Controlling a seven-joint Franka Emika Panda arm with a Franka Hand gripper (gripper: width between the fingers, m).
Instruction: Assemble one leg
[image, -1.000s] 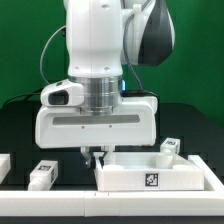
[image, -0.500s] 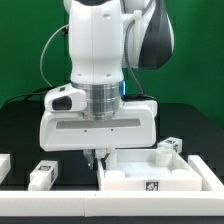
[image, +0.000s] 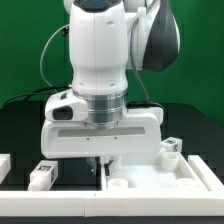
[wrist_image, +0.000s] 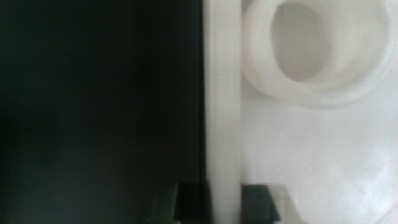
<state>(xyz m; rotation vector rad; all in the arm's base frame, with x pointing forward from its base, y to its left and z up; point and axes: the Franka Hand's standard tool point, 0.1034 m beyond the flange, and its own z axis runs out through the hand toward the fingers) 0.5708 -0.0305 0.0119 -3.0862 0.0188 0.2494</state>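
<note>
Background: green wall at the far side, with a black tabletop (image: 15, 135) in front of it.
Arm: the white Panda arm (image: 100, 60) fills the middle of the exterior view, wrist pointing straight down, its wide head low over the tabletop.
Panel: a large flat white panel (image: 170, 180) with a raised rim lies near and to the right. A round socket (image: 118, 185) sits in its near left corner, and the wrist view shows the far left socket (wrist_image: 311, 50) just inside the rim wall.
Legs: one leg (image: 40, 174), a chunky white block with square tag marks, rests on the tabletop to the left, apart from the panel. A second leg (image: 172, 147) stands to the right, just behind the panel's far rim. Neither is held.
Fingers: the fingers (wrist_image: 187, 200) straddle the panel's left rim wall, one on the black tabletop side and one inside, pressed against the wall and so clamped on it.
</note>
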